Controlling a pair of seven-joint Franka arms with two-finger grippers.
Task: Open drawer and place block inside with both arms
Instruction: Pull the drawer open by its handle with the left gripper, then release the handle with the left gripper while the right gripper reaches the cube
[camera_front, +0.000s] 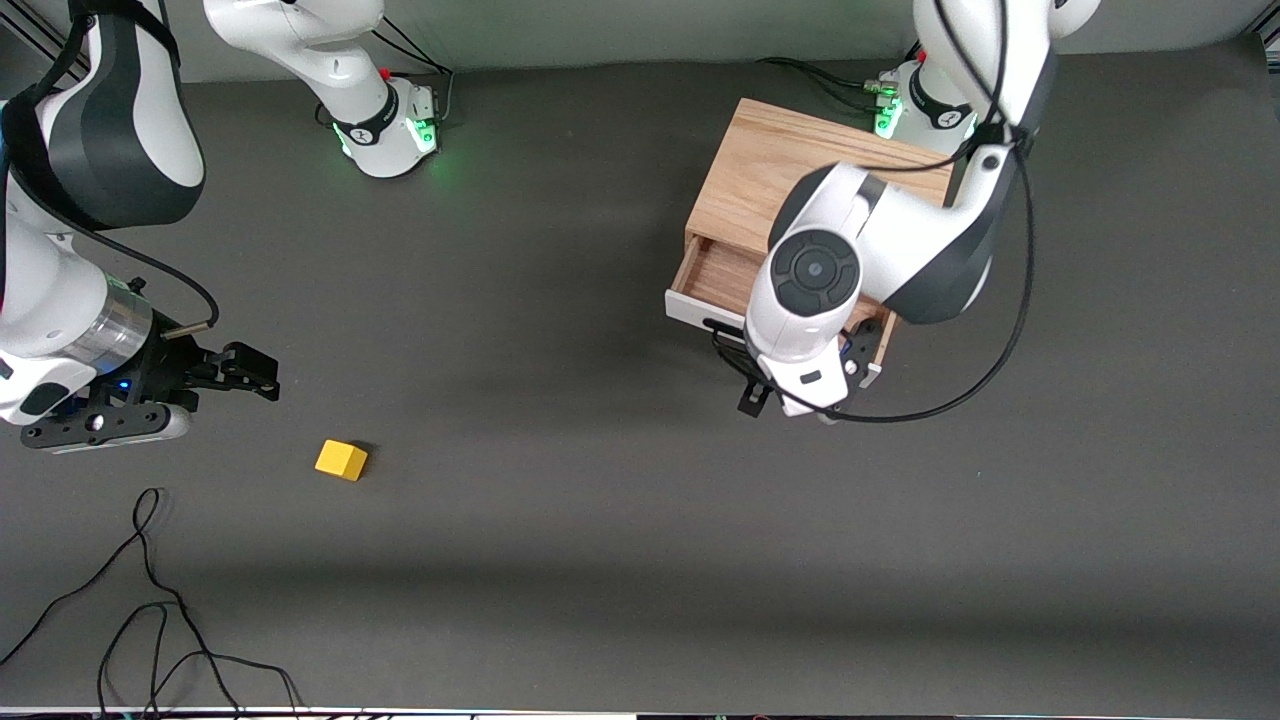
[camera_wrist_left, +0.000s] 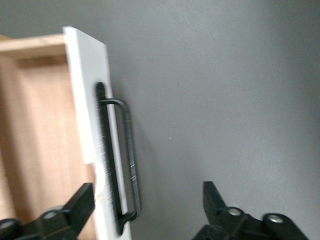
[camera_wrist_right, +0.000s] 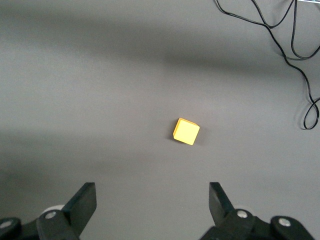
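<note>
The drawer (camera_front: 722, 280) of the wooden box (camera_front: 790, 165) is only partly pulled out, and the left claw (camera_front: 790, 395) hangs well above its white front panel (camera_wrist_left: 87, 100), fingers spread wide; it grips nothing, and the black wire handle lies below and beyond the fingertips. Probably the claw is either on its way to hook the handle or has just let it go. Brown wood interior shows inside the drawer, though the left arm covers much of the opening from above, which would hinder a drop from overhead.

Meanwhile the block (camera_front: 341, 460) rests on the worktop (camera_front: 600, 520) toward the right arm's end, well apart from the box. The right claw (camera_front: 250, 370) hangs over the worktop near the block, fingers apart and empty, seemingly lining up a pick. Loose black cables (camera_front: 150, 610) lie nearer the front camera than the block, clear of it.
</note>
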